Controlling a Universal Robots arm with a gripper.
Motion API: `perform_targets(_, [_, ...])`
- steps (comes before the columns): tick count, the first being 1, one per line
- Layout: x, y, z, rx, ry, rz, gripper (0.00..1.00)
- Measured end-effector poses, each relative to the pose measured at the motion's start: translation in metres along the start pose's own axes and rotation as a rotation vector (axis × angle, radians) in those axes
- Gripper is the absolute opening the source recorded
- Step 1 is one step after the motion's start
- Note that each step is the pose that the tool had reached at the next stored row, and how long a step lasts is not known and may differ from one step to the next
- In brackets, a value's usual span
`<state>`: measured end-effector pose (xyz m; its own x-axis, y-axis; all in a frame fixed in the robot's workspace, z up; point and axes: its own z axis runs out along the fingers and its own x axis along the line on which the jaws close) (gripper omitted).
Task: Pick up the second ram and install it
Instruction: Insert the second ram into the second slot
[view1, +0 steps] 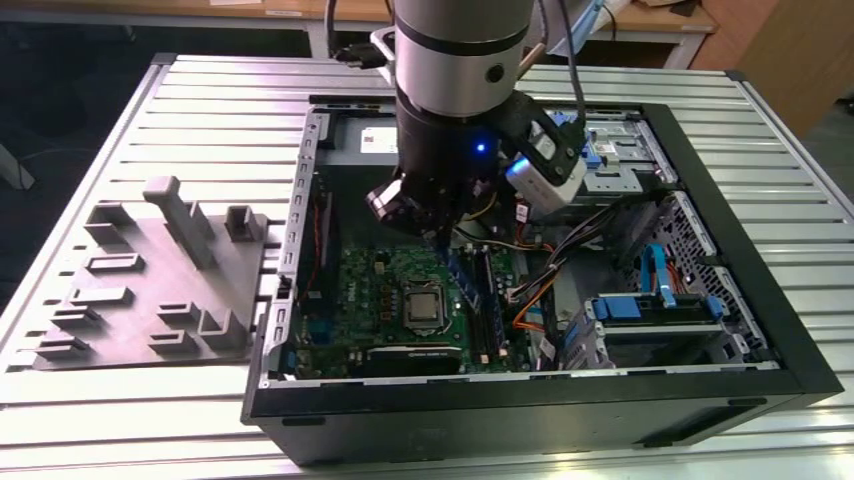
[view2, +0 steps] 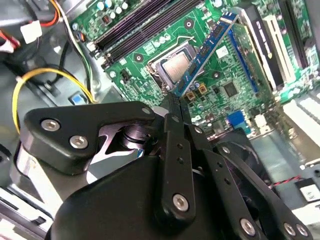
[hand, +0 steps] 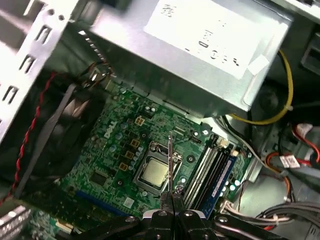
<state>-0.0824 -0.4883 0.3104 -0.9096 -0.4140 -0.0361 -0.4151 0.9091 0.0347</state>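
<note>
The second ram (view2: 207, 47) is a long thin stick with a blue edge and small chips, and my gripper (view2: 176, 100) is shut on one end of it. In the first wrist view the ram (hand: 170, 162) appears edge-on as a thin line rising from the gripper (hand: 171, 197). It hangs over the green motherboard (view1: 380, 290), above the processor socket (hand: 152, 174) and beside the long memory slots (hand: 212, 167). In the exterior view the gripper (view1: 427, 235) is lowered inside the open computer case (view1: 534, 395).
A grey plastic tray (view1: 147, 290) with upright ribs lies at the exterior view's left on the slatted table (view1: 214, 100). Orange and black cables (view1: 534, 290) and blue drive brackets (view1: 654, 305) crowd the case beside the slots. A silver power supply (hand: 190, 55) stands close to the board.
</note>
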Motion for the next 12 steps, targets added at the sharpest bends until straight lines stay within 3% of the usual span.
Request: perform_targets(12, [0.0001, -0.0001, 0.0018, 0.0079, -0.0075, 0.218, 0.12])
